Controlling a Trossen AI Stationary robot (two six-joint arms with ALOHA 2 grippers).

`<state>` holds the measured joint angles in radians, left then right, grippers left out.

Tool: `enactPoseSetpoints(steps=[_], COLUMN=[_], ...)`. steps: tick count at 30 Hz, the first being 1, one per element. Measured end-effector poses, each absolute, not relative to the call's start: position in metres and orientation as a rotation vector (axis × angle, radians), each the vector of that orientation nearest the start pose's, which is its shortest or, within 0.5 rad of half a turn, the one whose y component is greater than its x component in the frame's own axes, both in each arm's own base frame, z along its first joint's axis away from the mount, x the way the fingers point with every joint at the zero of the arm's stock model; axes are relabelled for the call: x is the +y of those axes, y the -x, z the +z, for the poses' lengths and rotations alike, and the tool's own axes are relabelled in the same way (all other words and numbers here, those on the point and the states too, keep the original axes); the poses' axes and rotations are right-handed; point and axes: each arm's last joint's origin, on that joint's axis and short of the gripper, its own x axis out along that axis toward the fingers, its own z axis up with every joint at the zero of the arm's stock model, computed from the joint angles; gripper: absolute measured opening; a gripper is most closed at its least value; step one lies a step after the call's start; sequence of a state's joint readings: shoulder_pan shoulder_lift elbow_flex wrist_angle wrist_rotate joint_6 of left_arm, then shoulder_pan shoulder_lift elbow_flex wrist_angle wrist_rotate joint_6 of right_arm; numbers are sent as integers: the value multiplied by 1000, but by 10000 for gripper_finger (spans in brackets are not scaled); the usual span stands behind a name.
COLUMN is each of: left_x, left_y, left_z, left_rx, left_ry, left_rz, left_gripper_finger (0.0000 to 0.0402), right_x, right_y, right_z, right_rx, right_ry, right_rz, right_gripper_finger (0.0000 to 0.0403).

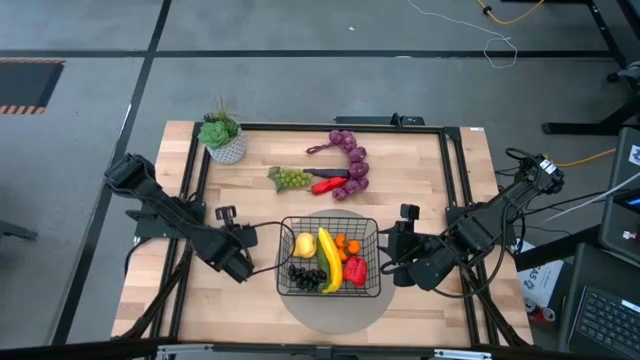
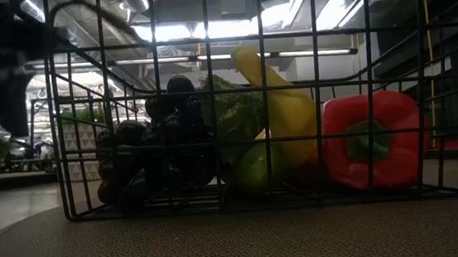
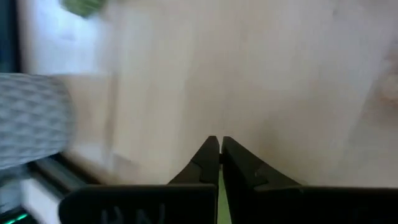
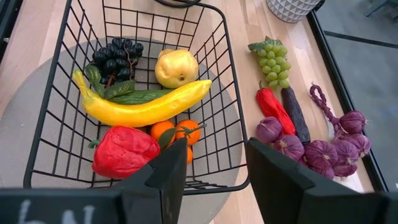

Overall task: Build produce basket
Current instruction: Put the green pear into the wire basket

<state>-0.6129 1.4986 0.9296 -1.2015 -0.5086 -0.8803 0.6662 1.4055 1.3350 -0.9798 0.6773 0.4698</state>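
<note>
Jaws of the left gripper (image 3: 219, 149) are seen pressed together on a green piece, poised over bare counter (image 1: 250, 190) just left of the basket (image 1: 372, 262) in the high view. Jaws of the right gripper (image 4: 214, 165) are held apart and empty, just right of the basket.

The basket is placed at lower centre of the high view on a round mat (image 1: 330, 312). Loaded in it are a banana (image 4: 146, 107), a yellow pear-like fruit (image 4: 176, 67), dark grapes (image 4: 115, 57), a cucumber (image 4: 138, 96), orange pieces (image 4: 177, 132) and a red pepper (image 4: 124, 150).

Left on the counter, above the basket in the high view, are green grapes (image 1: 289, 179), a long red pepper (image 1: 329, 186), a dark slender piece (image 4: 295, 115) and a purple bunch (image 1: 354, 165).

These toys are judged light, hollow and somewhat slippery. The long pepper should be gripped across its middle; the bunches are better taken near the stem, where beads will not roll.
</note>
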Motion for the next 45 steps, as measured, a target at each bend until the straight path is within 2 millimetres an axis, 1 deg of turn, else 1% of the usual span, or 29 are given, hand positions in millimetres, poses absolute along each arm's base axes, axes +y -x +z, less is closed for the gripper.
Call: enactPoseSetpoints(steps=[7, 10, 21, 23, 26, 32, 37, 41, 45], left_x=[-113, -112, -114, -117, -121, -126, -121, -116, -116], left_y=[-201, -208, -240, -244, -254, -275, -287, -293, -296], left_z=[239, 256, 329, 342, 357, 379, 390, 393, 392], left_rx=[1245, 1178, 782, 721, 627, 455, 362, 344, 379], left_ry=[-309, -338, -411, -397, -324, -216, -171, -122, -80], left_rz=[623, 647, 674, 666, 641, 596, 607, 579, 454], left_gripper_finger=[0, 0, 0, 0, 0, 15, 24, 22, 18], right_x=[153, 153, 153, 153, 153, 153, 153, 153, 153], right_y=[-224, -223, -223, -224, -224, -224, -224, -223, -223], right_z=[328, 328, 328, 328, 328, 328, 328, 328, 328], right_rx=[784, 784, 784, 784, 784, 784, 784, 784, 784], right_ry=[211, 212, 213, 213, 213, 215, 218, 217, 218], right_rz=[-197, -197, -196, -196, -196, -197, -196, -196, -196], right_gripper_finger=[165, 165, 165, 165, 165, 165, 165, 165, 165])
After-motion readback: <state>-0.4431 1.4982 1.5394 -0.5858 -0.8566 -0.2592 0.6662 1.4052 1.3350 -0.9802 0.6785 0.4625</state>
